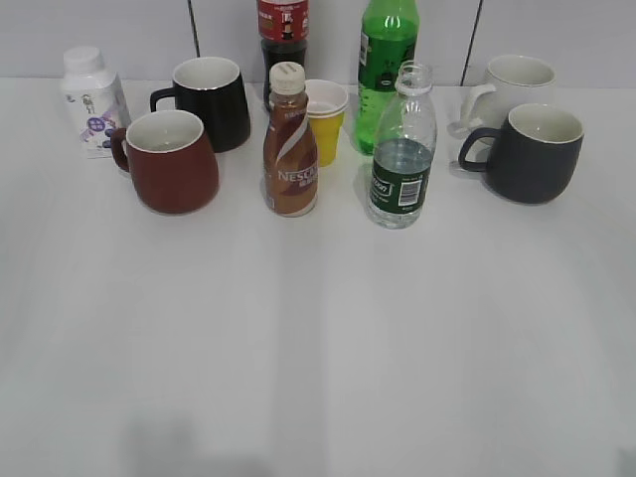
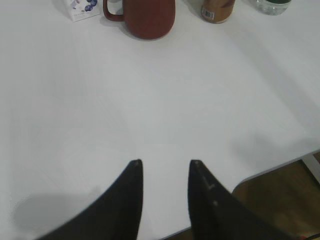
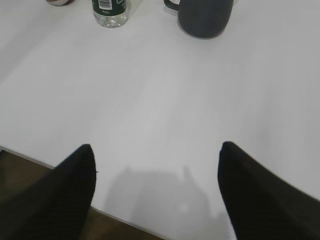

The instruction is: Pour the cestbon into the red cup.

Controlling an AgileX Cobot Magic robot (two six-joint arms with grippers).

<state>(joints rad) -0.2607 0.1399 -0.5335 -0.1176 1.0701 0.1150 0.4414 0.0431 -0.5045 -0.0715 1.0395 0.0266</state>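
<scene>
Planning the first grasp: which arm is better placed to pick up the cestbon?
Right. Its gripper is open wide, and the cestbon stands ahead of it on the right half of the table. The left gripper faces the red cup.

Taking the cestbon (image 1: pixel 402 149) as landmark: the table (image 1: pixel 318 348) in front of it lies bare to the near edge, so a straight approach from the front is free. Just left stands the brown Nescafe bottle (image 1: pixel 290 144), a narrow gap between them. Close behind rise the green soda bottle (image 1: pixel 386 60) and the yellow paper cup (image 1: pixel 325 119). Right of it, past a wider gap, sits the dark grey mug (image 1: pixel 527 151). Well left, beyond the Nescafe bottle, the red cup (image 1: pixel 171 161) stands with a black mug (image 1: pixel 211 101) close behind.
</scene>
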